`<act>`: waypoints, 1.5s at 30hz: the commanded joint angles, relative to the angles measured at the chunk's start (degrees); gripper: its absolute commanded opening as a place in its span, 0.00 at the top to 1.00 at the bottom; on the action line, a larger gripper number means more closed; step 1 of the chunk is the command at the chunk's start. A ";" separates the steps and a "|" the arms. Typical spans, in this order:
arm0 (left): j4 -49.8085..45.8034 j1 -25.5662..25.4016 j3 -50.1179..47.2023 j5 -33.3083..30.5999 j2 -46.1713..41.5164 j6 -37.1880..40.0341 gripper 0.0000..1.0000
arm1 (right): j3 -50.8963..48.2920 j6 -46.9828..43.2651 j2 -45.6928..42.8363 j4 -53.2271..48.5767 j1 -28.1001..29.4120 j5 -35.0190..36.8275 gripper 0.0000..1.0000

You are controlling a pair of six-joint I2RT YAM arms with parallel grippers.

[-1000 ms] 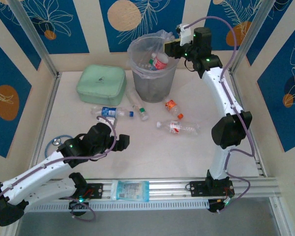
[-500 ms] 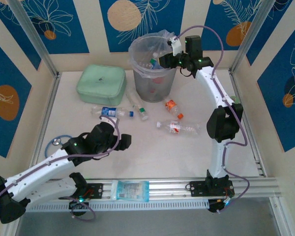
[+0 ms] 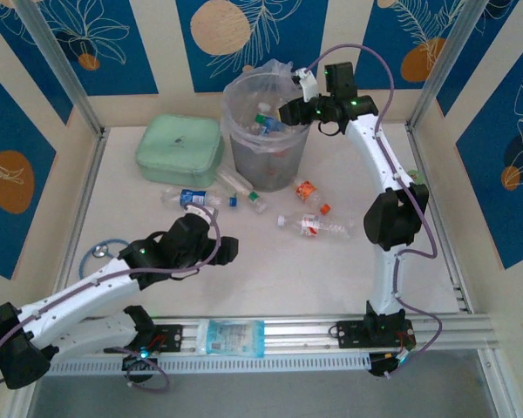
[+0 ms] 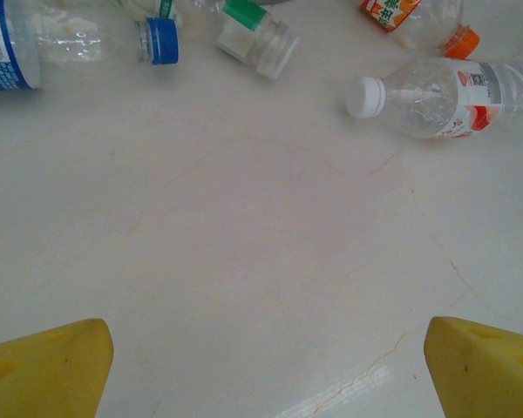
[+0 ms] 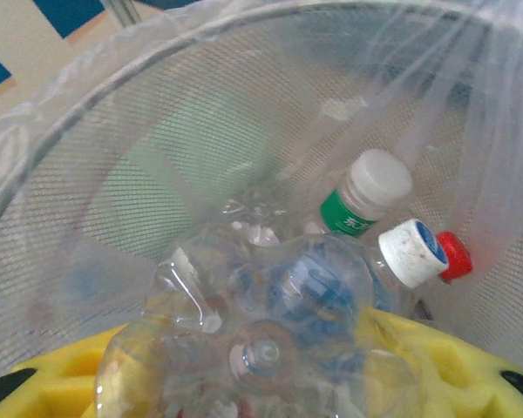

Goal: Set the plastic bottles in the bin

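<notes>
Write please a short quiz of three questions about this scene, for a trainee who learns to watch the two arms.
1. True or false: the right gripper holds a clear bottle over the bin.
2. The bottle with the red and white label, lying on the table, has a cap of which colour? A green, B white, C blue.
3. Fill in: the left gripper is ____ above a bare part of the table.
Key: 1 true; 2 B; 3 open.
</notes>
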 commanded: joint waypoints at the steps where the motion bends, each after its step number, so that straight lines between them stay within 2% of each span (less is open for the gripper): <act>1: 1.63 0.53 2.38 1.94 1.31 0.05 0.08 | -0.03 2.04 -2.18 -13.25 1.31 -1.76 0.69; 5: 2.05 0.58 3.17 2.76 2.88 0.10 0.08 | -0.72 3.00 -5.01 -14.61 1.58 0.78 0.65; 7: 2.31 0.58 3.06 2.71 3.16 0.10 0.08 | -1.54 3.56 -6.63 -14.16 1.65 2.30 0.59; 15: 2.54 0.67 1.79 2.50 2.22 -0.01 0.08 | -0.29 3.16 -9.88 -13.34 2.26 7.12 0.13; 17: 2.47 0.62 1.44 2.24 1.77 -0.11 0.08 | 0.71 2.95 -10.18 -13.25 2.47 7.96 0.10; 23: 0.98 0.78 0.55 0.10 0.44 -1.25 0.08 | 3.39 2.13 -9.74 -13.08 3.94 9.97 0.11; 26: -1.66 1.09 0.55 -2.86 -0.37 -3.17 0.09 | 3.19 1.47 -8.89 -12.22 5.03 11.90 0.17; 31: -7.04 1.94 -0.10 -7.90 -1.83 -7.17 0.10 | 6.38 2.13 -4.28 -13.87 5.16 12.71 0.45; 35: -11.32 2.55 -1.26 -10.04 -3.16 -11.10 0.10 | 8.71 1.92 -0.83 -16.80 5.34 14.53 0.57; 40: -17.98 2.90 -3.37 -14.18 -4.14 -18.18 0.10 | 7.78 1.50 1.55 -17.15 5.25 13.81 0.61; 45: -18.77 3.01 -5.44 -15.80 -4.31 -23.29 0.09 | 9.82 2.63 1.88 -17.19 4.77 10.24 0.61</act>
